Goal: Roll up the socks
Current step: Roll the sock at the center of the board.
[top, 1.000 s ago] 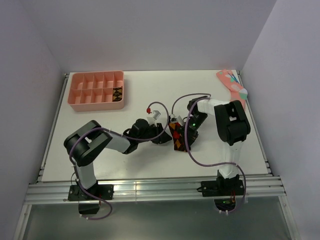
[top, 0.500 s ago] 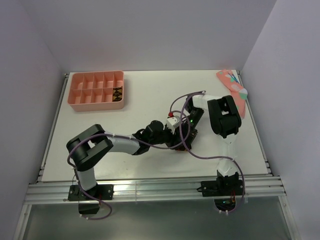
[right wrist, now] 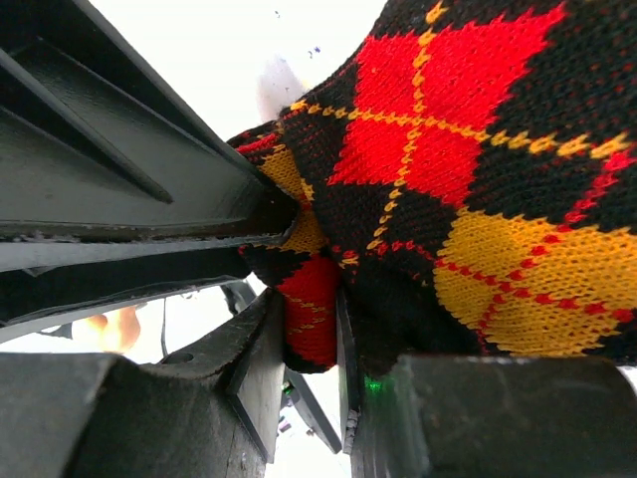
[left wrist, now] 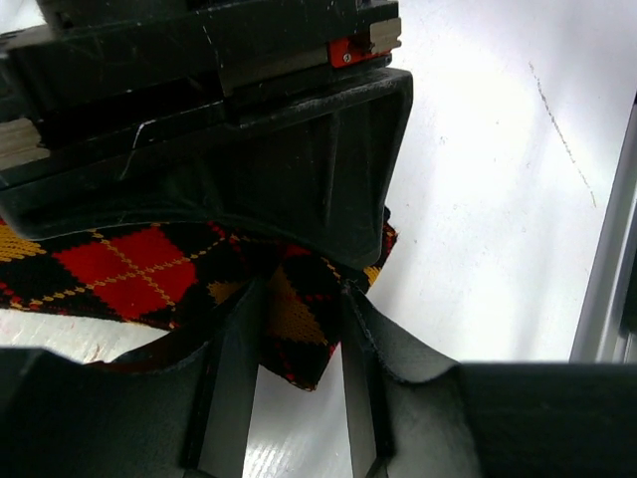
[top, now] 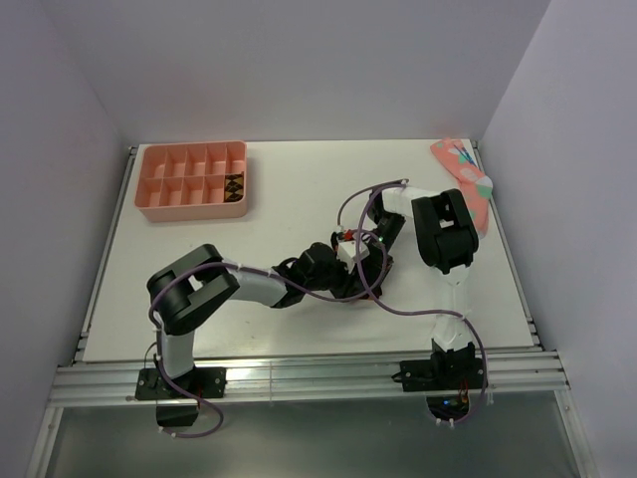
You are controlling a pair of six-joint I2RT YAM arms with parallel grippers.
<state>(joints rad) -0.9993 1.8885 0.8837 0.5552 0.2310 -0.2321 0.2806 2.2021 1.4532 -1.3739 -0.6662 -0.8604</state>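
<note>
Seen from above, both arms reach to the middle of the white desk (top: 299, 179), where your left tool (top: 348, 276) and right tool (top: 369, 254) meet almost nose to nose over the argyle socks (top: 364, 271). The socks are a dark bundle with red and orange diamonds, lying between the two tools.

In the left wrist view, your left tool (left wrist: 299, 304) stands narrow, with a fold of sock filling the gap between its fingers (left wrist: 231, 383). In the right wrist view, your right tool (right wrist: 309, 329) is narrow too, pinching a red fold.

A pink compartment tray (top: 192, 181) sits at the far left. A pink sock (top: 463, 171) lies at the far right corner.
</note>
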